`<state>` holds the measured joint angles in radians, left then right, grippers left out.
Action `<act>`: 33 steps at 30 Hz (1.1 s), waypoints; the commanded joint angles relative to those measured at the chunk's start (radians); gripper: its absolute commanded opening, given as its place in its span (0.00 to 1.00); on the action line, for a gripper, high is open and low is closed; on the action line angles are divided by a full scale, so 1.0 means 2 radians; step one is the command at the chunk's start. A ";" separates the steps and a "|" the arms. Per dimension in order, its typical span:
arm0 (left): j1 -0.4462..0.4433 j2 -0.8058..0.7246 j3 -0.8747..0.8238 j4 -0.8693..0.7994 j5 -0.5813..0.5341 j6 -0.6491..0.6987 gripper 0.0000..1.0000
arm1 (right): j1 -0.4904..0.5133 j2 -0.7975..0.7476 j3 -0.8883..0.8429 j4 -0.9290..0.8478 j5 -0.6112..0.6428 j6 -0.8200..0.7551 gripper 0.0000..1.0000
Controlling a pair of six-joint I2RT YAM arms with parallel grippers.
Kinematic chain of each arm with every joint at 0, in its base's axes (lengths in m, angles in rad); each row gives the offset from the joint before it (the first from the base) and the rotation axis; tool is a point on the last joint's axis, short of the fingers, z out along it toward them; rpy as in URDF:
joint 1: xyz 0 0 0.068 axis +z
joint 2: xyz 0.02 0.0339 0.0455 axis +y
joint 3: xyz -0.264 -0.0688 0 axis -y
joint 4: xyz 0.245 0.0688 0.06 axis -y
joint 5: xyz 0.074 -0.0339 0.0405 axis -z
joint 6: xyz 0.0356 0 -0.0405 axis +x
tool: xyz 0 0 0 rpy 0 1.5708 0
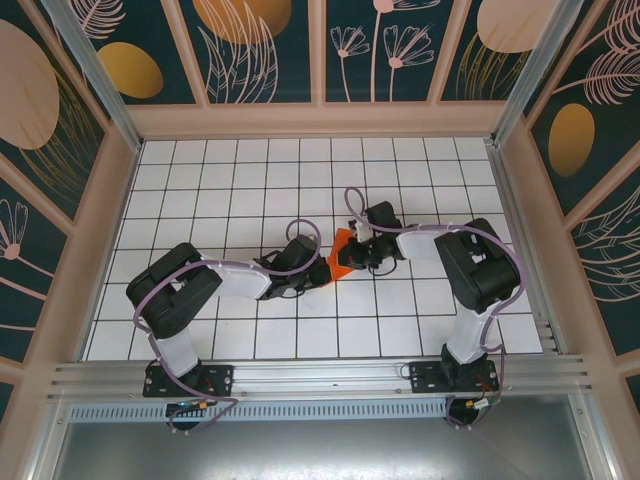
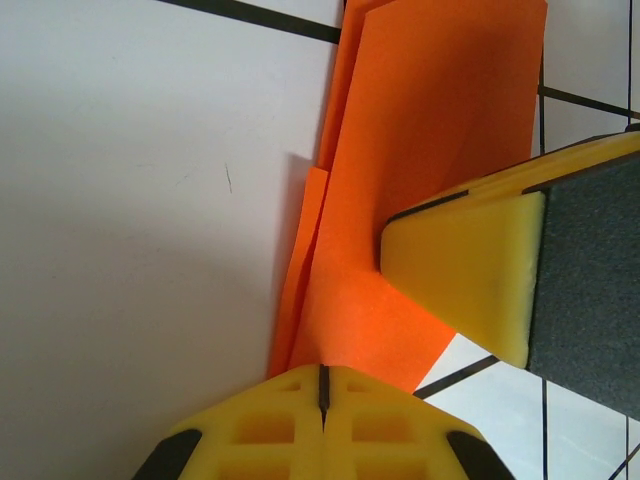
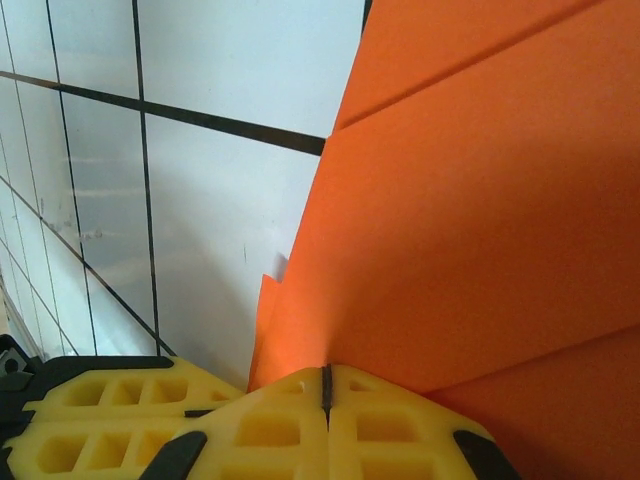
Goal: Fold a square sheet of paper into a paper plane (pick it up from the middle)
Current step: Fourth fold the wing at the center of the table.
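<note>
- From above, we saw the left gripper [image 1: 320,270] and the right gripper [image 1: 361,251] meet tip to tip, with the sheet of paper [image 1: 342,259] between them.
- At the left wrist, the jaws were clamped on the folded sheet just ahead of them, probably to pin its layers.
- At the right wrist, the jaws were likewise pinched on it, and we judged they were pressing a crease.

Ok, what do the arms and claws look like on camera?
The left arm and right arm have white links, black joints and looping lilac cables. The left claw and right claw are yellow, with gridded cut-outs and black trim.
</note>
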<state>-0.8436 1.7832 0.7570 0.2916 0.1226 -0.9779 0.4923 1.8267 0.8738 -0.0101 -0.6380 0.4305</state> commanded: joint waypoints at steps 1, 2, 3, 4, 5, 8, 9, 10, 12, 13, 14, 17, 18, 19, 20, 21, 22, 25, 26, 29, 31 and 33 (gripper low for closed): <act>-0.003 0.016 -0.016 -0.053 0.008 -0.005 0.00 | 0.013 0.000 -0.006 0.005 -0.018 -0.009 0.00; -0.003 0.017 -0.016 -0.054 0.009 -0.005 0.00 | 0.015 0.001 -0.005 0.004 -0.020 -0.009 0.00; -0.002 0.017 -0.015 -0.054 0.009 -0.005 0.00 | 0.017 0.004 -0.003 0.003 -0.021 -0.010 0.00; -0.003 0.017 -0.015 -0.055 0.009 -0.005 0.00 | 0.020 0.007 -0.001 0.001 -0.022 -0.012 0.00; -0.003 0.017 -0.015 -0.055 0.009 -0.005 0.00 | 0.022 0.008 0.001 -0.001 -0.023 -0.014 0.00; -0.003 0.016 -0.015 -0.057 0.007 -0.004 0.00 | 0.025 0.013 0.006 -0.012 -0.022 -0.021 0.00; -0.003 0.015 -0.015 -0.057 0.007 -0.004 0.00 | 0.025 0.013 0.007 -0.016 -0.019 -0.022 0.00; -0.003 0.016 -0.015 -0.056 0.006 -0.003 0.00 | 0.025 0.014 0.007 -0.020 -0.017 -0.024 0.00; -0.003 0.016 -0.015 -0.057 0.006 -0.004 0.00 | 0.025 0.017 0.008 -0.027 -0.009 -0.026 0.00; -0.003 0.016 -0.016 -0.056 0.005 -0.005 0.00 | 0.025 0.020 0.011 -0.032 -0.003 -0.027 0.00; -0.003 0.015 -0.017 -0.058 0.004 -0.006 0.00 | 0.025 0.025 0.013 -0.039 0.008 -0.028 0.00; -0.002 0.013 -0.017 -0.069 -0.002 -0.004 0.00 | 0.025 0.036 0.020 -0.049 0.054 -0.028 0.00; -0.003 0.011 -0.018 -0.073 -0.003 -0.004 0.00 | 0.020 0.039 0.022 -0.050 0.068 -0.026 0.00; -0.003 0.011 -0.019 -0.076 -0.003 -0.003 0.00 | 0.011 0.041 0.023 -0.048 0.074 -0.022 0.00; -0.003 0.011 -0.021 -0.079 -0.002 -0.003 0.00 | -0.002 0.041 0.022 -0.043 0.073 -0.017 0.00; -0.003 0.012 -0.023 -0.079 0.001 -0.003 0.00 | -0.016 0.039 0.021 -0.036 0.072 -0.014 0.00; -0.002 0.014 -0.025 -0.077 0.005 -0.001 0.00 | -0.027 0.036 0.021 -0.031 0.076 -0.013 0.00; -0.003 0.018 -0.034 -0.069 0.013 0.005 0.00 | -0.064 0.037 0.037 -0.025 0.083 -0.010 0.00; -0.003 0.016 -0.038 -0.064 0.016 0.009 0.00 | -0.077 0.039 0.046 -0.028 0.084 -0.005 0.00; -0.003 0.010 -0.042 -0.058 0.017 0.019 0.00 | -0.106 0.050 0.073 -0.041 0.093 0.004 0.00; -0.003 0.013 -0.036 -0.058 0.022 0.028 0.00 | -0.121 0.053 0.088 -0.046 0.107 0.006 0.00; -0.003 0.019 -0.030 -0.059 0.027 0.035 0.00 | -0.137 0.054 0.103 -0.052 0.120 0.010 0.00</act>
<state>-0.8436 1.7809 0.7288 0.3401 0.1299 -0.9512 0.2657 1.9129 1.0317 -0.0811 -0.5381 0.4320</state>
